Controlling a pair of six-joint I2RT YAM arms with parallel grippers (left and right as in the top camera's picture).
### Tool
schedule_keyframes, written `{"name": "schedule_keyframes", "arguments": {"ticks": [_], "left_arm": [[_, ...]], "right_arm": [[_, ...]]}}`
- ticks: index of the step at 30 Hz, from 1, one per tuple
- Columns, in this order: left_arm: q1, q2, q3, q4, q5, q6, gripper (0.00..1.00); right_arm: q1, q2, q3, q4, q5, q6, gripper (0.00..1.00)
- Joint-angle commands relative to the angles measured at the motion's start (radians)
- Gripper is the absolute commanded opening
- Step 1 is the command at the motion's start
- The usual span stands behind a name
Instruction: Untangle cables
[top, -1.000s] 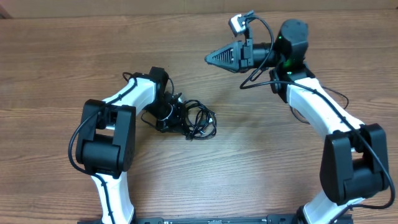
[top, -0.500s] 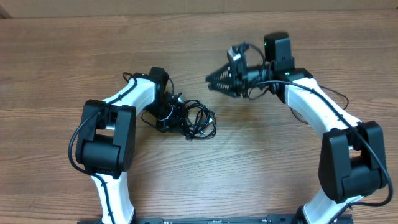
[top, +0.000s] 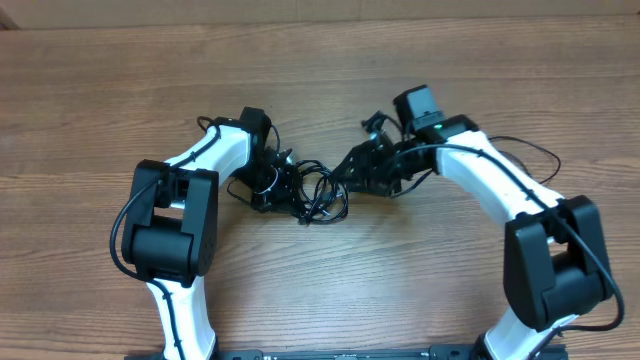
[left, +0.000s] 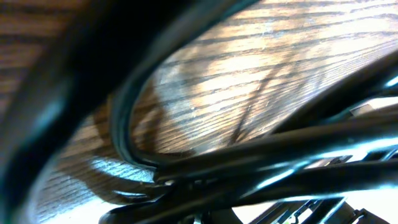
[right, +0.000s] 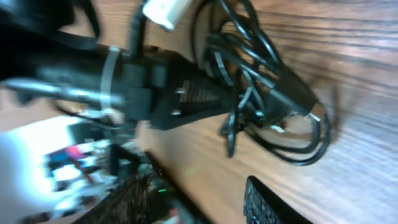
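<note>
The cables (top: 322, 194) lie as one tangled black bundle of loops in the middle of the wooden table. My left gripper (top: 272, 186) sits at the bundle's left edge, shut on some of its strands. The left wrist view shows blurred black cables (left: 249, 155) pressed close to the lens, with bright wood grain between them. My right gripper (top: 345, 172) is low at the bundle's upper right side, pointing left at it. In the right wrist view its fingers (right: 270, 202) stand apart over bare wood, open and holding nothing, a little short of the cables (right: 267, 93) and their silvery plug tips (right: 311, 116).
The left arm's black fingers (right: 186, 99) reach into the bundle from the other side. The right arm's own thick black wire (top: 525, 150) loops out to the right. The table's back edge (top: 320, 22) runs along the top.
My right gripper has swung down and left from the back of the table to the bundle's edge, and its jaws have opened. The left arm and the bundle have not moved.
</note>
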Motion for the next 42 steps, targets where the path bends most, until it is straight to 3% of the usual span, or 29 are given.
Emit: {"name": "schedule_keyframes", "arguments": {"ticks": [1, 9, 22, 29, 38, 39, 42], "left_arm": [[-0.008, 0.047, -0.043, 0.023, -0.138, -0.002, 0.06], [-0.008, 0.047, -0.043, 0.023, -0.138, -0.002, 0.07], [-0.008, 0.047, -0.043, 0.024, -0.138, -0.002, 0.04], [-0.008, 0.047, -0.043, 0.024, -0.138, -0.002, 0.04], [-0.008, 0.047, -0.043, 0.024, -0.138, -0.002, 0.04], [-0.008, 0.047, -0.043, 0.024, -0.138, -0.002, 0.04], [-0.008, 0.047, -0.043, 0.024, -0.138, -0.002, 0.04]], "right_arm": [[0.072, 0.003, 0.003, 0.000, 0.208, -0.018, 0.49], [0.212, 0.003, 0.003, 0.040, 0.457, 0.087, 0.50], [0.257, 0.020, 0.003, 0.147, 0.556, 0.222, 0.49], [0.255, 0.031, 0.002, 0.147, 0.554, 0.266, 0.43], [0.255, 0.031, 0.001, 0.140, 0.454, 0.261, 0.13], [0.247, 0.031, 0.002, 0.130, 0.412, 0.249, 0.04], [0.212, 0.028, 0.005, 0.148, 0.265, 0.174, 0.04]]}}
